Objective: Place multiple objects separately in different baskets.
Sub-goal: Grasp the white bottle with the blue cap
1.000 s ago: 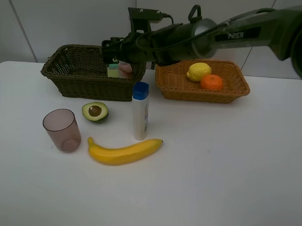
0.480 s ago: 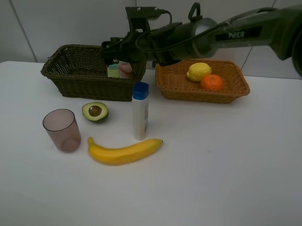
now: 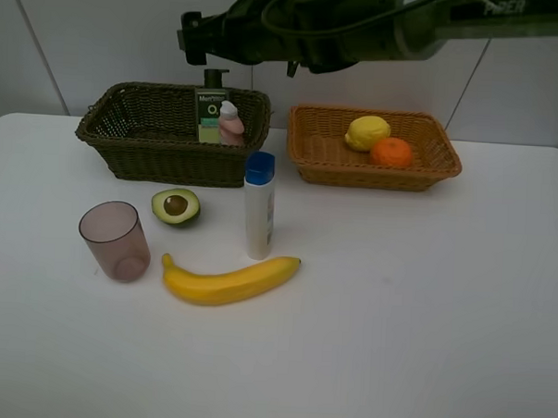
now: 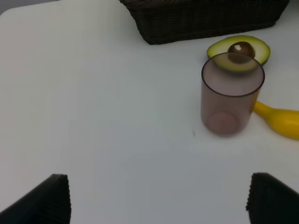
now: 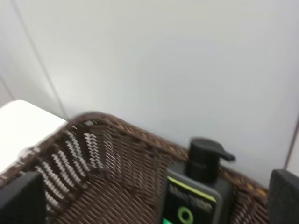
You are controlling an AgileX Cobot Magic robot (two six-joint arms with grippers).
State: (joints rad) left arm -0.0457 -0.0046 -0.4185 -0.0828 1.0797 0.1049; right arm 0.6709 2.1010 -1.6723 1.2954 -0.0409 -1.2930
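1. Baskets sit side by side at the back of the white worktop [image 3: 422, 317]: the dark olive-brown basket [image 3: 142, 152] in the upper left of the high view, the orange-tan basket [image 3: 373, 171] just right of centre, with a small gap between them
2. Inside the dark olive-brown basket, at its right end, the dark green pump bottle [image 3: 210, 113] stands upright with the small pink bottle [image 3: 231, 125] touching its right side
3. Inside the orange-tan basket, the lemon [image 3: 367, 132] and the orange [image 3: 391, 152] lie against each other, the orange nearer the camera
4. On the worktop in front of the gap between the baskets, the white blue-capped bottle [image 3: 259, 208] stands upright
5. To its left lies the halved avocado [image 3: 175, 206], cut face and pit up, near the front wall of the dark basket
6. Further left and lower in the frame, the translucent mauve cup [image 3: 115, 241] stands mouth up
7. Below the bottle, the banana [image 3: 229, 281] lies on its side, its left end near the cup
8. The right claw [image 5: 153, 197] hangs at the top of the high view above the pump bottle, clear of it; its two tips are spread wide and hold nothing
9. The left claw [image 4: 159, 200] shows only in its wrist view, tips spread wide over bare worktop, gripping nothing, well apart from the cup
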